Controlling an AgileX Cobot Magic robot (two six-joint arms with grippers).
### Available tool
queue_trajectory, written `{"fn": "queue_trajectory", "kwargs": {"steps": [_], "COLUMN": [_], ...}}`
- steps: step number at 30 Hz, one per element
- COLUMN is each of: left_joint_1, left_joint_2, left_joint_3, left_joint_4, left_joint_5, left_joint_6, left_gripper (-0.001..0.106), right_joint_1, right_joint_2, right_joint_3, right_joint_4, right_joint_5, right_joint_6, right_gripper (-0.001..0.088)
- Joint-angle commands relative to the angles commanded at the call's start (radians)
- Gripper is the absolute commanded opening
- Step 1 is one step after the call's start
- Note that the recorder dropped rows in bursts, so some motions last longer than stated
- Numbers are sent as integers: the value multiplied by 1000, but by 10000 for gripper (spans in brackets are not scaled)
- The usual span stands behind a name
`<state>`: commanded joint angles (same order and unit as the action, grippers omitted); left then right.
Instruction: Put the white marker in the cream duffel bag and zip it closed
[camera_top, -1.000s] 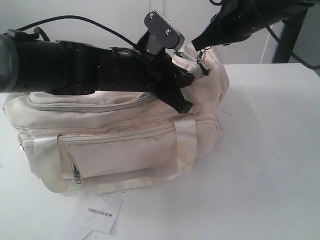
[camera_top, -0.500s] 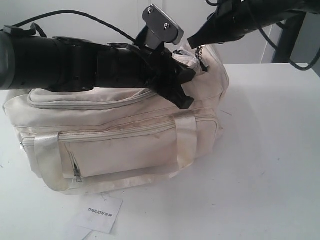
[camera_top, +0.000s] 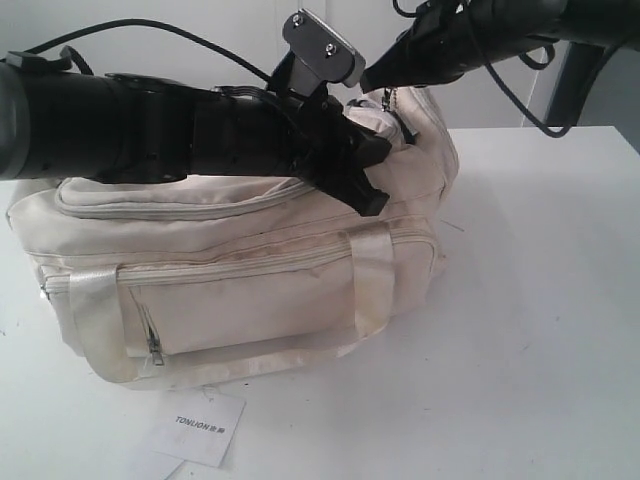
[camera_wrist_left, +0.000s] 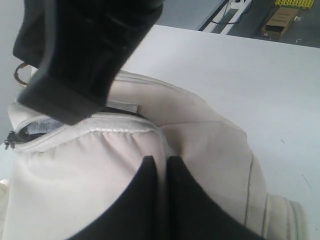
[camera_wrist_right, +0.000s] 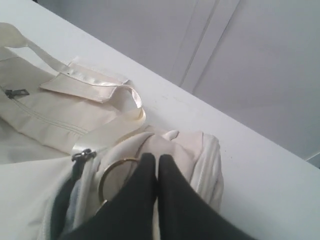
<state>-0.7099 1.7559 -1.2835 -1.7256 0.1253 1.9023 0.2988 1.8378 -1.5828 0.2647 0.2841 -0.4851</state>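
Pinching the thin metal pull ring with fingers fully closed, the right gripper is risking a slip that would leave the zipper gaping. The left gripper is clenching the cream duffel bag by its end fabric. The white marker is showing nowhere, presumably lying inside.
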Motion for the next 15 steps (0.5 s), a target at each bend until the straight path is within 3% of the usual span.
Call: {"fn": "queue_trajectory", "kwargs": {"steps": [15], "left_joint_1": [0], "left_joint_2": [0], "left_joint_3": [0], "left_joint_4": [0], "left_joint_5": [13], "left_joint_6": [0], "left_gripper": [0], "right_joint_1": [0], "right_joint_2": [105], "right_joint_3": [-107], "right_joint_4": [8], "right_joint_5": [-11], "right_joint_6": [0], "right_gripper": [0]}}
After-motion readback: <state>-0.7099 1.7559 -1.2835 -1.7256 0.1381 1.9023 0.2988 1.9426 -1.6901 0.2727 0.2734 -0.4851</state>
